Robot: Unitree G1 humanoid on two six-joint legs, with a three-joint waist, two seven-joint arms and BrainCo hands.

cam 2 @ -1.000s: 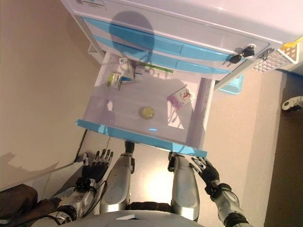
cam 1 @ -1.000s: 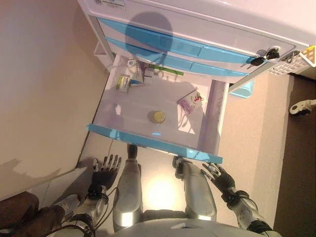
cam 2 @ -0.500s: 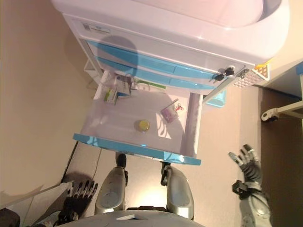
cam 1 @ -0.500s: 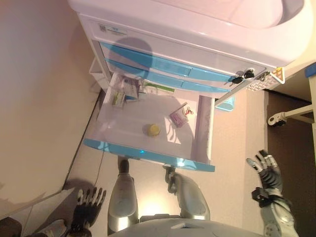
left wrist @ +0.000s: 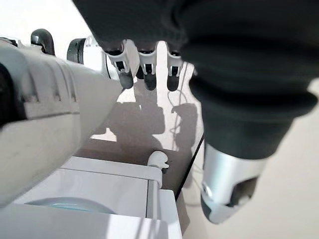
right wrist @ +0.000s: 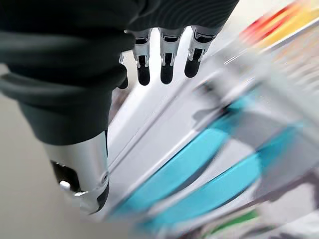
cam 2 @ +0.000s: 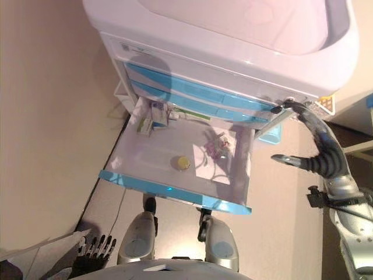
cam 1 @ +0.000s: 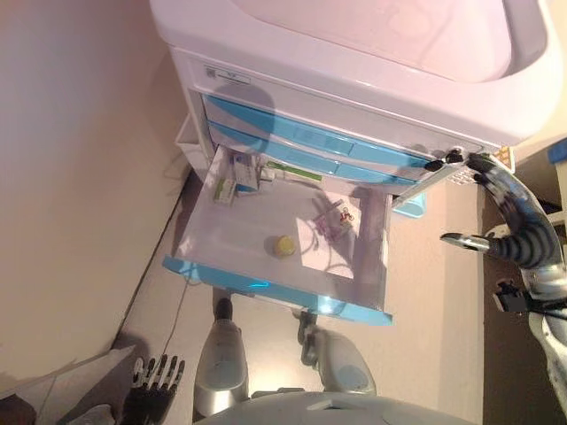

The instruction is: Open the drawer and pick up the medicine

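With the drawer [cam 1: 266,288] open at centre frame and the medicine [cam 1: 335,223] inside, the empty, straight-fingered right hand [cam 1: 509,212] at right likely needed to reach in; the left hand [cam 1: 158,379] hung open at lower left.

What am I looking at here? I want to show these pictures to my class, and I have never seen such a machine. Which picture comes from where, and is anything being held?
This is a two-legged humanoid robot with two silver arms and fingered hands. The two wide pictures come from cameras in its head, looking down. The two close pictures come from cameras on its wrists, looking along its own fingers.

Before it stands a white cabinet with blue drawer fronts. One drawer is pulled open. Inside lie a small round yellow item, a pink packet and several small boxes at the back.

The right hand is raised beside the cabinet, fingers straight. The left hand hangs low, fingers straight. Neither holds anything; the medicine is not yet picked up.
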